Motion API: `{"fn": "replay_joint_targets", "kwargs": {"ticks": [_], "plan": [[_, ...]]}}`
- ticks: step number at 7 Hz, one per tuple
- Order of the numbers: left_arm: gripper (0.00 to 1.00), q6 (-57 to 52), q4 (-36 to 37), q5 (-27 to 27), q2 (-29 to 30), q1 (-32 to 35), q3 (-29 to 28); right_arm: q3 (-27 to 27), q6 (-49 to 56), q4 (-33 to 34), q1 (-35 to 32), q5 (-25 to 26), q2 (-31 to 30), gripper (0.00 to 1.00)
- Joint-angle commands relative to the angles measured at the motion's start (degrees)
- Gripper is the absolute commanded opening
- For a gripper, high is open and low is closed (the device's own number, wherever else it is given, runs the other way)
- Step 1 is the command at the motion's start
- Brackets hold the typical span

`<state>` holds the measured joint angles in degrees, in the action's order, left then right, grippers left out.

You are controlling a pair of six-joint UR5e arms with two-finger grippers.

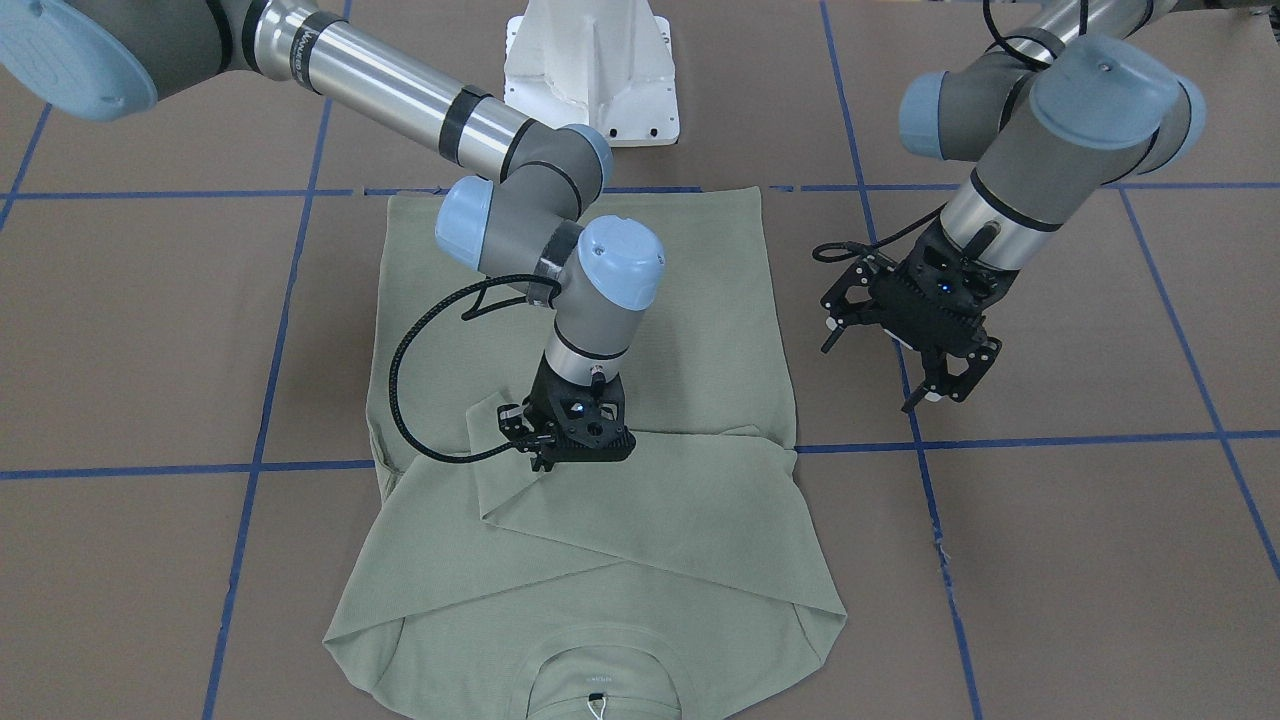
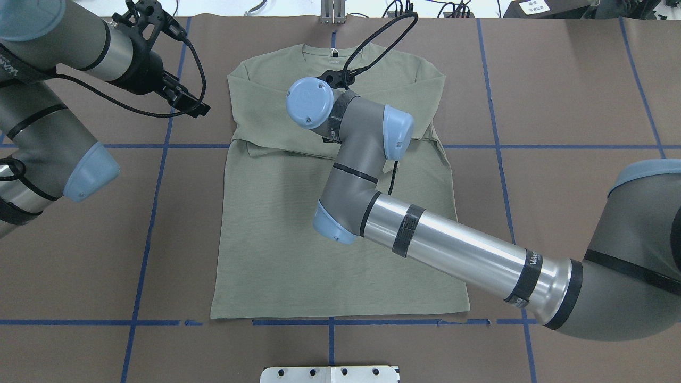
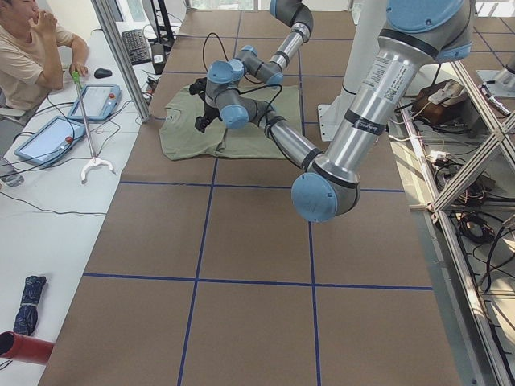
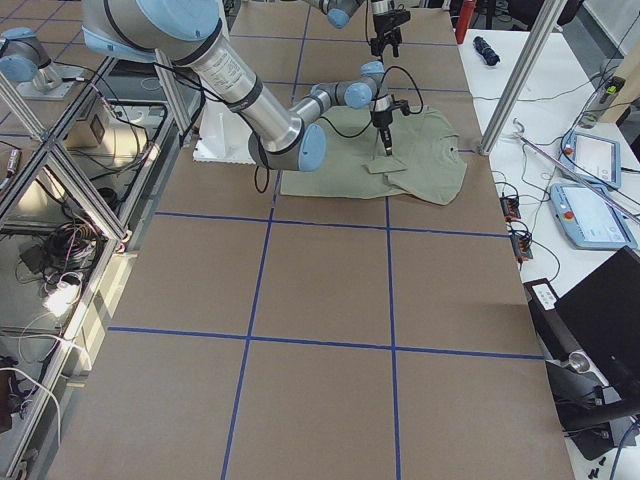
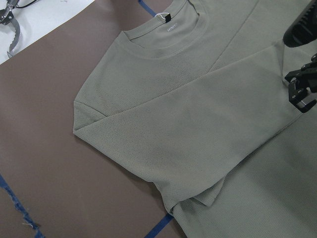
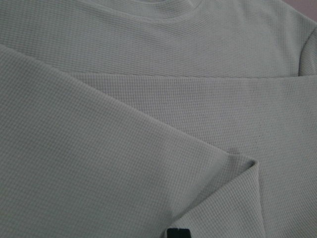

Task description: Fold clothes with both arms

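Note:
The pale sage-green shirt [image 1: 650, 330] lies flat on the brown table, its neck [image 2: 332, 50] away from the robot and both sleeves folded across the chest. My right gripper [image 1: 545, 458] is low on the cuff end of the upper sleeve [image 1: 620, 500]; its jaws look closed on the cloth. The overhead view hides this gripper under its own wrist [image 2: 311, 103]. The right wrist view shows only knit fabric and the cuff corner [image 6: 250, 166]. My left gripper [image 1: 868, 375] hangs open above bare table beside the shirt, holding nothing. The left wrist view shows the shirt [image 5: 173, 124].
The white pedestal base [image 1: 590, 70] stands at the robot's edge of the table. Blue tape lines [image 1: 1000, 440] grid the brown surface. A person [image 3: 32, 56] sits at a side table with tablets [image 3: 96, 100], off the work surface.

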<state>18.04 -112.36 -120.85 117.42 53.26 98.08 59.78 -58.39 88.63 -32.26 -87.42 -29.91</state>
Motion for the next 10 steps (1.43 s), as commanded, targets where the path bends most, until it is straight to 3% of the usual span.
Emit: {"fn": "replay_joint_targets", "kwargs": {"ticks": [1,2,4,5,9,10], "plan": [[1.0,0.1,-0.1,0.0,0.0,0.0,0.0,0.3,-0.3,-0.3,-0.2,0.1,0.0,0.0],[1.0,0.9,-1.2,0.1,0.0,0.0,0.0,0.3,-0.6,-1.2,-0.1,0.1,-0.2,0.0],[1.0,1.8,-2.8,0.1,-0.4,-0.1,-0.1,0.2,-1.1,-3.0,-0.1,0.1,-0.6,0.34],[1.0,1.8,-2.8,0.1,-0.4,-0.1,-0.1,0.2,-1.0,-3.0,-0.1,0.1,-0.6,0.35],[1.0,1.9,-2.9,0.1,-0.7,-0.1,0.0,0.0,-0.5,-2.8,0.6,0.1,-0.7,0.29],[1.0,1.9,-2.9,0.1,-0.7,-0.1,-0.1,0.0,-0.1,-2.4,0.6,0.1,-0.7,0.01]]}}
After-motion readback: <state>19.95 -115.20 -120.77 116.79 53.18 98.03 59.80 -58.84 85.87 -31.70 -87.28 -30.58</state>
